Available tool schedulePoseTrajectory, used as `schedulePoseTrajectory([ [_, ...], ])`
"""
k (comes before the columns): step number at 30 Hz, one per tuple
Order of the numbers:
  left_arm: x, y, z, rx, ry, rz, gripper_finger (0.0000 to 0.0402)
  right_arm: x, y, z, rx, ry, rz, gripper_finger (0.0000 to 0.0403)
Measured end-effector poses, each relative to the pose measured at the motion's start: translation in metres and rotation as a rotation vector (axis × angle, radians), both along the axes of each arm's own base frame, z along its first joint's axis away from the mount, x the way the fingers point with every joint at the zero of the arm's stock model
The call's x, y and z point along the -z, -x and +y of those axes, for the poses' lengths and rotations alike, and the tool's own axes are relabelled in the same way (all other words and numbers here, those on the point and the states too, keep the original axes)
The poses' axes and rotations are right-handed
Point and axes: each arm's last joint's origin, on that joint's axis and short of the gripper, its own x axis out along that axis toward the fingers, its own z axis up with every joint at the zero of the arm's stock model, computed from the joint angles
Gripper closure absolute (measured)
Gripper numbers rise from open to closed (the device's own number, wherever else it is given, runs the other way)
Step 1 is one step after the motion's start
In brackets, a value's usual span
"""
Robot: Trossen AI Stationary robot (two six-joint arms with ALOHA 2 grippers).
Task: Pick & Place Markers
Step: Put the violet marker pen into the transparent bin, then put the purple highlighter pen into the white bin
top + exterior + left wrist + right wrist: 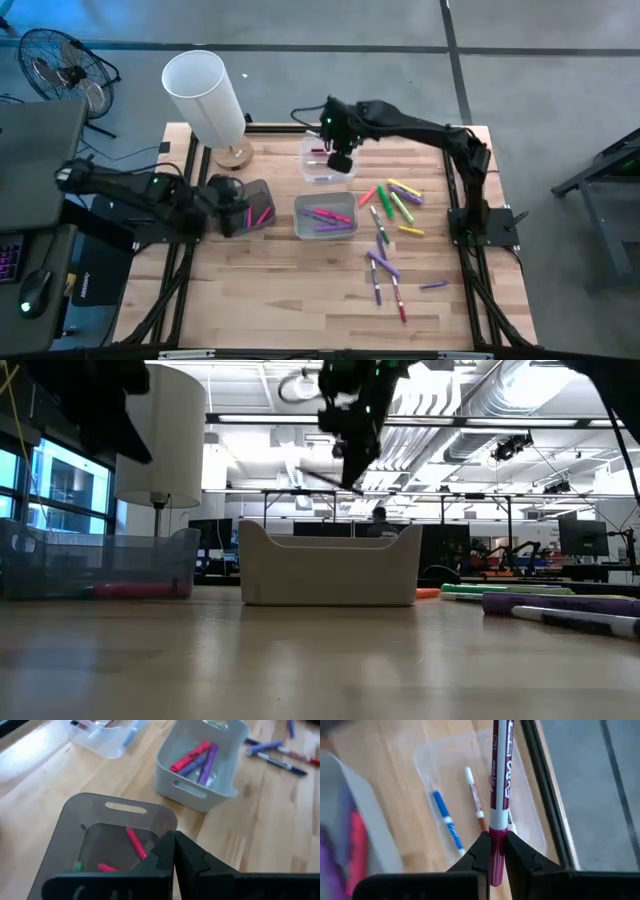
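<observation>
One maroon marker (499,795) pinched in the right gripper (493,851), jaws narrow around it, hovering over the clear tray (327,160) at the worktop's far edge. Placing step under way; next, probably lower and release. Left gripper (174,851) shut, empty, above the dark bin (95,815).

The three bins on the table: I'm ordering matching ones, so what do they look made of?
All look plastic. The clear shallow tray is transparent. The smoky dark bin is translucent; markers show through. The pale grey handled tub is opaque, matte, with moulded rounded corners.
</observation>
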Motion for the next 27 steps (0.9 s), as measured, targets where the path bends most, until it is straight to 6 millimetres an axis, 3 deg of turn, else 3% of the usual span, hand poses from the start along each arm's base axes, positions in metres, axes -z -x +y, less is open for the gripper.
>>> schedulePoseTrajectory([
  [6, 0.002, -0.006, 0.010, -0.081, 0.017, -0.054, 0.0402, 0.041, -0.007, -0.031, -0.124, -0.041, 0.111, 0.0376],
  [10, 0.003, -0.012, 0.014, -0.112, 0.016, -0.055, 0.0402, 0.066, -0.012, -0.041, -0.121, -0.002, 0.206, 0.0346],
  [13, 0.003, -0.011, 0.016, -0.125, 0.012, -0.054, 0.0402, 0.073, -0.013, -0.046, -0.110, -0.001, 0.226, 0.0324],
  [19, 0.003, -0.010, 0.021, -0.133, -0.021, -0.036, 0.0402, 0.062, -0.007, -0.046, -0.071, -0.005, 0.203, 0.0306],
  [27, 0.003, -0.010, 0.026, -0.116, -0.084, -0.013, 0.0401, 0.013, 0.025, -0.024, 0.212, -0.102, 0.147, 0.0314],
])
